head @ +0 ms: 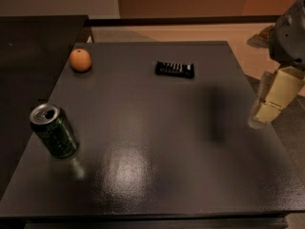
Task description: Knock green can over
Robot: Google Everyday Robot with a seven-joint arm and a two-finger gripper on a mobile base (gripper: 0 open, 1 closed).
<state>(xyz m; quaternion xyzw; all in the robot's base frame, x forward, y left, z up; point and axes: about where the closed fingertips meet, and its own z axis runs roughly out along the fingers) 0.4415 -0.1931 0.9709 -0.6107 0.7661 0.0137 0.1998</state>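
Note:
The green can stands upright near the left front of the dark table. It is dark green with pale print and a silver top with an open pull-tab hole. My gripper hangs at the right edge of the view, over the table's right edge and far to the right of the can. It holds nothing that I can see.
A round orange fruit sits at the back left of the table. A flat black ridged bar lies at the back middle. A darker counter adjoins the table's left side. Tan floor lies behind.

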